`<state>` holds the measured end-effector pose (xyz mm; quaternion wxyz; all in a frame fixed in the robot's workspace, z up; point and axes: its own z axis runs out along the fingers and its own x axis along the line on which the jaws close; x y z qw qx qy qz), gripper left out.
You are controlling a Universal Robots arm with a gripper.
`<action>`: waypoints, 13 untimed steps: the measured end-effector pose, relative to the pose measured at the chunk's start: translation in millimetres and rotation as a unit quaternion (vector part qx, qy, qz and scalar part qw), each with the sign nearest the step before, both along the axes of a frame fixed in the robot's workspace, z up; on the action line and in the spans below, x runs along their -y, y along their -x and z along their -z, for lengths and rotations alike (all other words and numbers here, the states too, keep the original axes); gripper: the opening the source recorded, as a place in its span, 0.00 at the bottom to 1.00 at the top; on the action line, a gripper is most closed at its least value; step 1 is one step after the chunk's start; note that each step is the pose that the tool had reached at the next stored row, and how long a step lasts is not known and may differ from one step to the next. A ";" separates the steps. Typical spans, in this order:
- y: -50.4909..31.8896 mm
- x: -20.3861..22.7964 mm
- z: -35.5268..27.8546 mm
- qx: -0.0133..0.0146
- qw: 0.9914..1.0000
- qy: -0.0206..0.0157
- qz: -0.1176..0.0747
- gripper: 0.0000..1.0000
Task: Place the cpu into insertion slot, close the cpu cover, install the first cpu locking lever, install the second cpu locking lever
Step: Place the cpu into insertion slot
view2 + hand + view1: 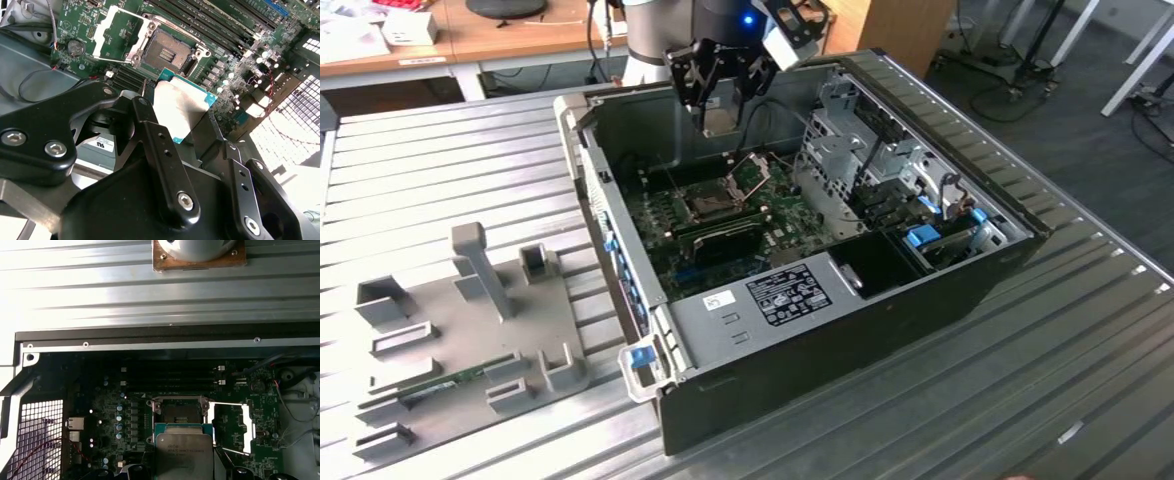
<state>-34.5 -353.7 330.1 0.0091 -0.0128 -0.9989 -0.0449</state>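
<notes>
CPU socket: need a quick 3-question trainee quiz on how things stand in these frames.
1. True or false: the cpu is seated in the insertion slot.
2. Pick one. The cpu cover is: A) closed over the slot, B) swung open beside the slot, C) clamped in the tool.
3. Fill in: the tool is shut on ____.

Key: 1 false: the slot is empty and the cpu hangs above the board. 2 B. 3 the cpu.
</notes>
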 end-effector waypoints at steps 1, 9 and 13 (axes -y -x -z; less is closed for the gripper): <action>0.0 0.0 0.2 0.000 1.000 0.000 0.000 0.54; 0.0 0.0 1.5 0.000 1.000 0.000 0.000 0.54; 0.0 0.0 3.0 0.000 1.000 0.000 0.000 0.54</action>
